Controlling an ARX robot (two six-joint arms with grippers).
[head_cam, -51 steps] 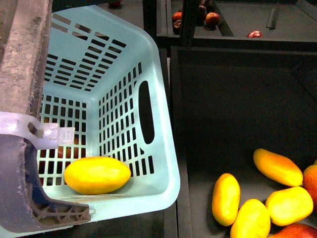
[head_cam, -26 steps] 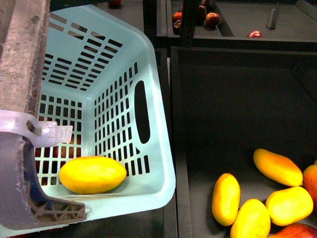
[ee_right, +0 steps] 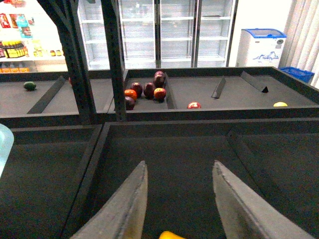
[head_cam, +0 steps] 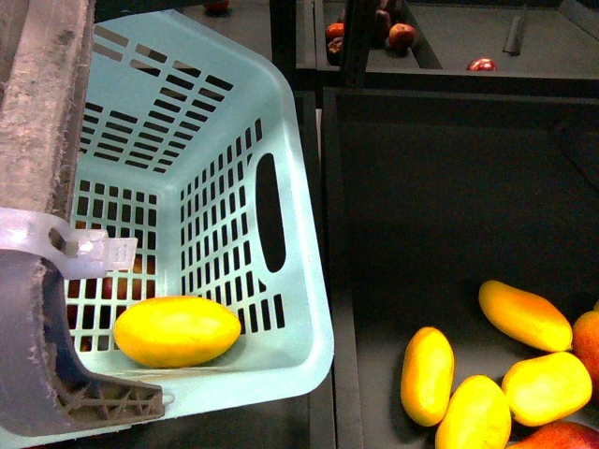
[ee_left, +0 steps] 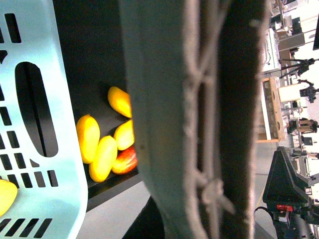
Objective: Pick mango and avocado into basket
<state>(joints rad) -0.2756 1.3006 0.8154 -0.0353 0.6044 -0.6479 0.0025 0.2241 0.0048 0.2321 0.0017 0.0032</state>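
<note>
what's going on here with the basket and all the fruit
One mango already lies in the teal basket; no avocado shows in it. The left gripper fills much of the left wrist view, and the basket shows only at the left edge. The right gripper hangs open and empty over a dark bin. More yellow mangoes lie to the right of the basket.

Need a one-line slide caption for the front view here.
One mango lies in the teal basket, the left gripper at its rim; loose mangoes sit in the dark bin beside it.
</note>
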